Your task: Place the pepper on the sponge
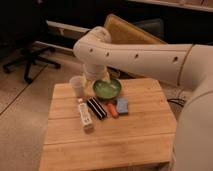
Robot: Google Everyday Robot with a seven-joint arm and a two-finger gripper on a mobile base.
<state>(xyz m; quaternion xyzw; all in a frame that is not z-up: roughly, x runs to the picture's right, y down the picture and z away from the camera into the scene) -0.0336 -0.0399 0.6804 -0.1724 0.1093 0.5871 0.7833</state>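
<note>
A: Whereabouts of the gripper [103, 78]?

B: High over the back of the worktop [142, 137], well above the rim of the green bowl [108, 90], on the side nearest the cup [77, 85]. Hanging from the big white arm [140, 52], with the elbow bent high above the bowl.

A: Spread wide or pinched together?

B: Part open, under the wrist.

A: And the pepper [113, 109]?

B: Flat on the wood, in front of the bowl. Not up on the sponge [122, 105]. Lying just beside it, along the sponge's edge; touching or a hair apart, impossible to say. Black bar [96, 108] close on the pepper's other side.

A: So a row, then?

B: Yes, four across: white bottle [85, 115] on its side at the outer end, then the bar, then the pepper, then the light-blue sponge. All roughly parallel, all near the bowl.

A: The cup?

B: Upright, pale, just beside the bowl and behind the bottle.

A: Anything off the worktop?

B: Tan board [131, 33] leaning behind the arm. Black office chair [29, 56] on the floor, well apart.
</note>
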